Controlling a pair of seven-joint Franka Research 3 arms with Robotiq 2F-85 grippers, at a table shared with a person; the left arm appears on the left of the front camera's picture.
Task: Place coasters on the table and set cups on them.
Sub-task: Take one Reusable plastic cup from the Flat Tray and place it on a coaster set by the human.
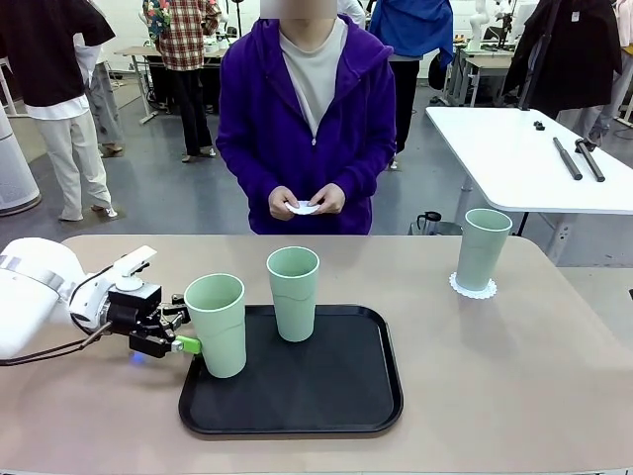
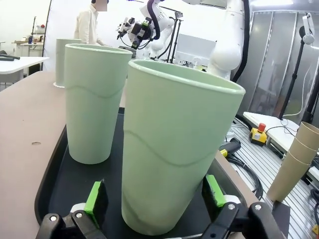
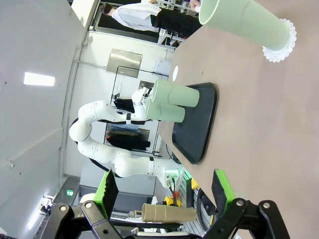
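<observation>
Front: left pincer (image 1: pixel 186 334) wide open beside nearest pale mint-green plastic tumbler (image 1: pixel 216 325) on black rounded-square tray (image 1: pixel 326 411); second tumbler (image 1: pixel 294 293) at tray's back; third tumbler (image 1: pixel 483 249) upright on white lacy round coaster (image 1: pixel 473 288), far right of beige matte worktop (image 1: pixel 514 376). Person's hands (image 1: pixel 329 198) hold another white coaster (image 1: pixel 305 208). Left wrist: jaws straddle nearest tumbler's base, not clamped. Right wrist: right pincer (image 3: pixel 164 191) wide open, empty.

White, rounded left arm (image 1: pixel 35 297) with black cable (image 1: pixel 49 353) — black jaws, green pads (image 2: pixel 94 201); person's purple hoodie (image 1: pixel 247 129).
</observation>
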